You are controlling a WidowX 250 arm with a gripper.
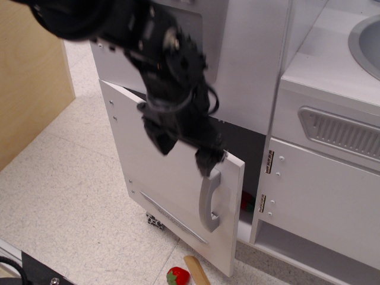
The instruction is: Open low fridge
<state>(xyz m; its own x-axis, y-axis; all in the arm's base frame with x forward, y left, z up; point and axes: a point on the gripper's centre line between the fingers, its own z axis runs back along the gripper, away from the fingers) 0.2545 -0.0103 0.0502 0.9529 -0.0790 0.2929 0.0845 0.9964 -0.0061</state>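
Toy strawberry (177,276) on speckled floor (65,190), touching wooden stick (196,271); wood panel (29,71) left.

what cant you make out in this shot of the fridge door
- Gripper: motion-blurred at the top of the handle, so open or shut is unclear.
- Fridge interior: dark; only a red and green glimpse shows past the door edge.
- Sink: cut off by the right edge.

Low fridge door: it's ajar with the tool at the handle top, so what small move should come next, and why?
Probably move off the handle and push the low fridge door wider from behind its free edge. The tool sits at the handle's top, the door stands only partly open, and just a dark gap shows behind it.
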